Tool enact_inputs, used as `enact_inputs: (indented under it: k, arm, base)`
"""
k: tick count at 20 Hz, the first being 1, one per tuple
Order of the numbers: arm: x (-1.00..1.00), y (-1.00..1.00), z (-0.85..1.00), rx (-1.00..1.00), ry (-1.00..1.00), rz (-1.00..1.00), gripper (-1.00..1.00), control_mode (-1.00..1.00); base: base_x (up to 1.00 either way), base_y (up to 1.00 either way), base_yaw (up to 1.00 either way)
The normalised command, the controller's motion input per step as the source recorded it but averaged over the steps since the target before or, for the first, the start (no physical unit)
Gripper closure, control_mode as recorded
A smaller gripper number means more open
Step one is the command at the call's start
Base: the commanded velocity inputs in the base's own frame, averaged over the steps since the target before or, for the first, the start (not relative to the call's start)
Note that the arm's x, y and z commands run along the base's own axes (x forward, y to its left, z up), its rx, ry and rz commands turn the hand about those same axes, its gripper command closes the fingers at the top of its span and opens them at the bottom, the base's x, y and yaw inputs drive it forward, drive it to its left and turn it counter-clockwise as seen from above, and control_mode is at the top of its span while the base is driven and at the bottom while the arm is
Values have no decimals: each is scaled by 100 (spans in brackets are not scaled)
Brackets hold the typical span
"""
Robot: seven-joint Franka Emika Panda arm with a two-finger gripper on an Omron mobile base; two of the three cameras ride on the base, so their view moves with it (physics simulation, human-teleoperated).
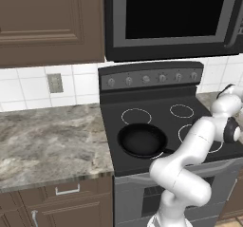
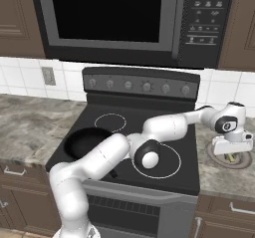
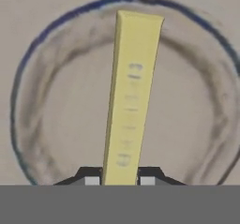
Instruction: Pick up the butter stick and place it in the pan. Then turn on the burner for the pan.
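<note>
In the hand view, the pale yellow butter stick (image 3: pixel 131 96) runs away from me over a round grey plate (image 3: pixel 28 78). My gripper (image 3: pixel 120 178) is shut on the stick's near end, with one dark fingertip (image 3: pixel 91 177) on each side. In the right base view, my gripper (image 2: pixel 230 153) points down over that plate (image 2: pixel 219 161) on the counter right of the stove, and a sliver of the butter stick (image 2: pixel 230 158) shows under the hand. The black pan (image 1: pixel 141 139) sits on the stove's front left burner; the arm partly hides the pan (image 2: pixel 82 142) in the right base view.
The black stove (image 1: pixel 156 102) has a row of knobs (image 2: pixel 147 86) on its back panel. A microwave (image 2: pixel 114 18) hangs above it. A marble counter (image 1: pixel 47 140) runs to the left, with brown cabinets (image 1: pixel 47 22) above.
</note>
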Motion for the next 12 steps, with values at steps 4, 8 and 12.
enact_inputs:
  k: [4, 8, 12]
  arm:
    - [-1, 0, -7, 0, 0, 0, 100, -100]
    - [-14, 0, 0, 0, -1, 0, 100, -100]
    - [-28, 10, 12, 0, -4, 0, 100, -100]
  base:
    - [0, 0, 0]
    - [0, 0, 0]
    - [0, 0, 0]
